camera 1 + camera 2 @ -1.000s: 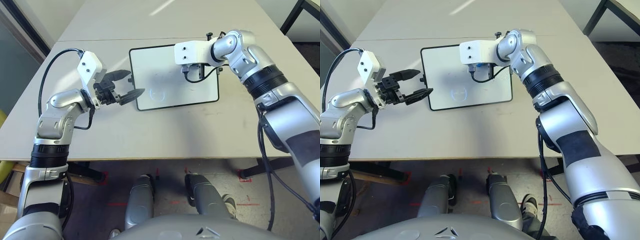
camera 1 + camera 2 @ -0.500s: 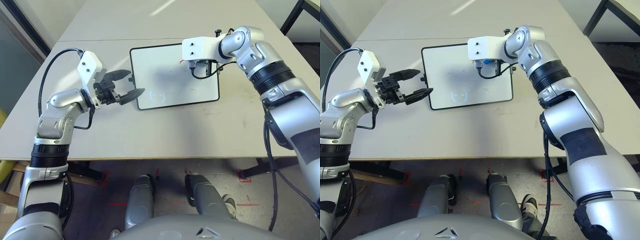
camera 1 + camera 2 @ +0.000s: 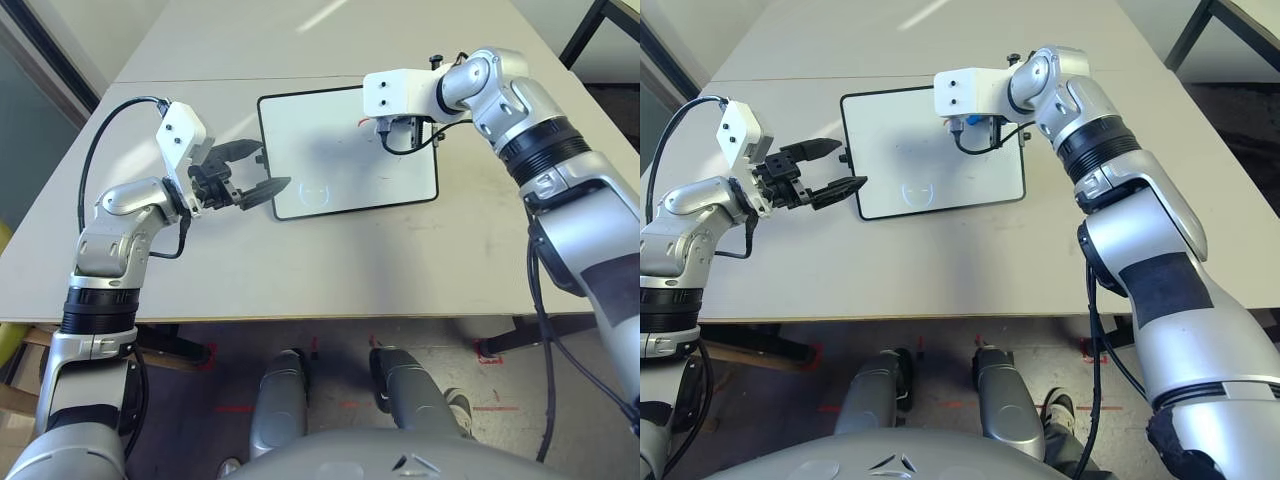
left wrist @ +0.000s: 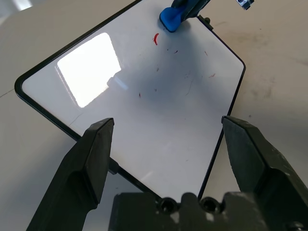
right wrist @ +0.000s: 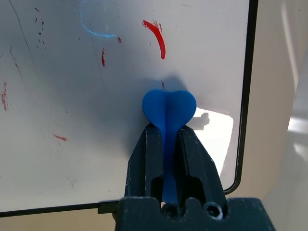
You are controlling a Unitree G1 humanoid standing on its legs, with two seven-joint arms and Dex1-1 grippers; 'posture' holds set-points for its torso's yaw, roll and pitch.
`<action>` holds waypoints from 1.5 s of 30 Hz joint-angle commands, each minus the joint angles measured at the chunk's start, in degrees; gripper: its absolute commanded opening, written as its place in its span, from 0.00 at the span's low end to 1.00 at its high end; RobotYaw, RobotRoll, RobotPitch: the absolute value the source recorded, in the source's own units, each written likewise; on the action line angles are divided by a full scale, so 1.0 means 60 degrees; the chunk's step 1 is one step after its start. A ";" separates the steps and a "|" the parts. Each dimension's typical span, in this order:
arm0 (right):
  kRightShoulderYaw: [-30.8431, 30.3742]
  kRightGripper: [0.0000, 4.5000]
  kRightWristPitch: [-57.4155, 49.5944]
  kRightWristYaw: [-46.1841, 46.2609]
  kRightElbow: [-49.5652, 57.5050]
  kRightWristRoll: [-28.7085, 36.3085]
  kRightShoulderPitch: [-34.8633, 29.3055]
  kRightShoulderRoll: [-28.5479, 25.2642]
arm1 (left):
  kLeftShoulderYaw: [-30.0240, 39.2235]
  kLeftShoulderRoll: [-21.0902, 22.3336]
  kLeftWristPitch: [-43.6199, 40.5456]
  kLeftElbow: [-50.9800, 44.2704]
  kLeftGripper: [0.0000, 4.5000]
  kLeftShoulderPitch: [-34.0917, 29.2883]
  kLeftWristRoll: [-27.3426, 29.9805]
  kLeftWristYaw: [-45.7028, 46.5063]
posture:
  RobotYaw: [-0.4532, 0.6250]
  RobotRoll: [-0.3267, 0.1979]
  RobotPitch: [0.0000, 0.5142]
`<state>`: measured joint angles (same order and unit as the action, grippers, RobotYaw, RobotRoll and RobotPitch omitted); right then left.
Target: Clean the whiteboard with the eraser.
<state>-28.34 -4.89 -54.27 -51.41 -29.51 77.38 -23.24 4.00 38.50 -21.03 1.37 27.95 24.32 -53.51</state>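
1. Blue eraser [image 5: 168, 108] sits pinched between the two black fingers of the right claw [image 5: 167, 139], its rounded end pressed against the whiteboard [image 3: 330, 150] near the board's far right corner.
2. Red marks [image 5: 156, 36] lie on the white surface just beside the eraser: a short curved stroke, with smaller specks and dashes scattered around it.
3. A faint bluish circle [image 3: 317, 187] shows on the board's near part, towards the middle.
4. The whiteboard lies flat on the beige tabletop [image 3: 330, 260], its thin black frame slightly skewed to the tabletop's edge.
5. The left claw [image 3: 255, 172] hangs just beside the board's left edge, its fingers spread wide and holding nothing, pointing towards the board.
6. The right arm [image 3: 520, 120] reaches in from the right, its white wrist block over the board's far right part.
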 commanded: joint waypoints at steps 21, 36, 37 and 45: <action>-0.0111 0.03 -0.0037 0.0070 -0.0087 -0.0126 0.0126 0.0962 | 0.0030 0.0009 -0.0061 -0.0143 1.00 -0.0237 -0.0080 0.0133 | 0.34 0.62 0.26; -0.0155 0.03 0.0155 0.0087 -0.0510 -0.0310 0.0286 0.1156 | 0.0032 -0.0025 -0.0050 -0.0208 1.00 -0.0337 -0.0035 0.0198 | 0.34 0.62 0.26; -0.0152 0.03 0.0166 0.0089 -0.0547 -0.0321 0.0296 0.1121 | 0.0028 -0.0029 -0.0048 -0.0206 1.00 -0.0335 -0.0035 0.0198 | 0.34 0.62 0.26; -0.0094 0.03 0.0096 -0.0046 -0.1139 -0.0316 0.0401 0.0666 | -0.0071 -0.0155 0.0034 -0.0056 1.00 -0.0191 -0.0096 0.0171 | 0.33 0.62 0.24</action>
<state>-28.45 -3.58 -53.97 -55.77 -30.59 79.92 -18.02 4.00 37.90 -21.03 0.95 26.59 24.35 -52.39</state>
